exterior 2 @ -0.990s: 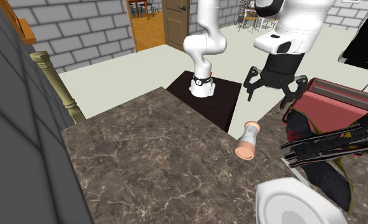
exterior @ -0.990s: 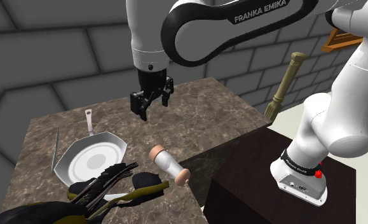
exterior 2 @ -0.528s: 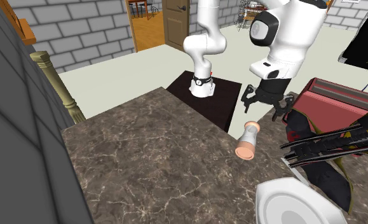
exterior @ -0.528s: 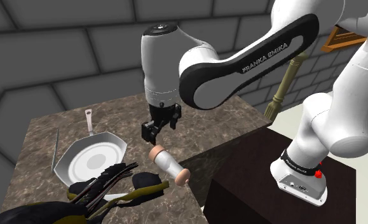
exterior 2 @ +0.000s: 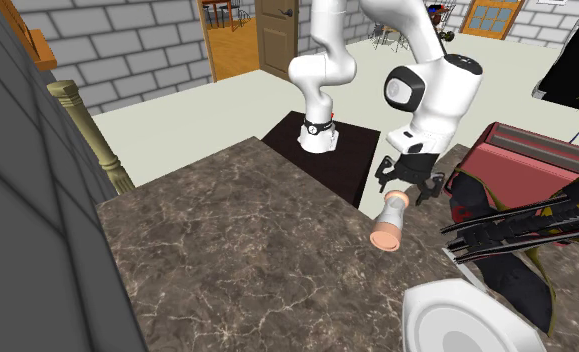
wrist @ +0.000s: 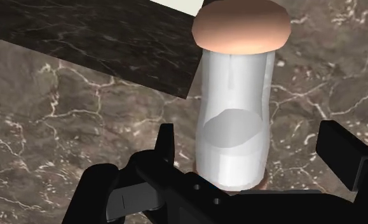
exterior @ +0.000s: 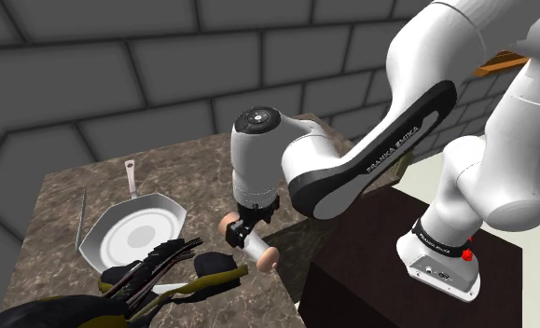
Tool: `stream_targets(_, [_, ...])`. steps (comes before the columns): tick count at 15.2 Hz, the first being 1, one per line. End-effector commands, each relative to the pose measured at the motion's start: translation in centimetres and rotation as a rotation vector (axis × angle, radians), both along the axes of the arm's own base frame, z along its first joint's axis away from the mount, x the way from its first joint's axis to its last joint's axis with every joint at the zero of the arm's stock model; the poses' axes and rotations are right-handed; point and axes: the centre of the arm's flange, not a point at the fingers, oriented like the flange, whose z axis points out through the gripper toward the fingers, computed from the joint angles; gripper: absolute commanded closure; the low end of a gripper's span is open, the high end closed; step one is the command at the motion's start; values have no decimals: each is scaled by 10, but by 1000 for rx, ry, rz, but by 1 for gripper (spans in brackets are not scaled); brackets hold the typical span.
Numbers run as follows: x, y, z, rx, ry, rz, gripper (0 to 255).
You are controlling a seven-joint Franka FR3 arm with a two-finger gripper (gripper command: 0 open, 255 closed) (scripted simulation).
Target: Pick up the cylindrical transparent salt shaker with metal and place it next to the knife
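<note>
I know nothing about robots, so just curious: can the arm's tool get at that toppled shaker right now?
Probably yes: the tool hangs right over the salt shaker, its open fingers on either side, nothing in between.

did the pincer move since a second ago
Yes. In the shoulder view the pincer came down toward the near edge of the table, now straddling the salt shaker.

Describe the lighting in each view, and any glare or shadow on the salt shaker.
Wrist view: the salt shaker shows a faint pale streak below its cap, no hard glare, no clear shadow on the counter. Shoulder view: dim, flat light on the grey wall. Second exterior view: brighter and even.
</note>
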Motion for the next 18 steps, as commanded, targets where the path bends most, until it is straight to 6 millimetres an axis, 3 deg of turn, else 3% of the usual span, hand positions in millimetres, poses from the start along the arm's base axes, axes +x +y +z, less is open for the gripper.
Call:
stream_targets(1, [-6, 4, -20, -2, -3, -8, 0])
stream_targets(9, [-3, 2, -60, -2, -3, -8, 0])
stream_targets(16, [-3, 2, -60, -2, -3, -8, 0])
stream_targets(17, [-3, 2, -60, -2, -3, -8, 255])
stream_targets(18, [-3, 2, -60, -2, -3, -8, 255])
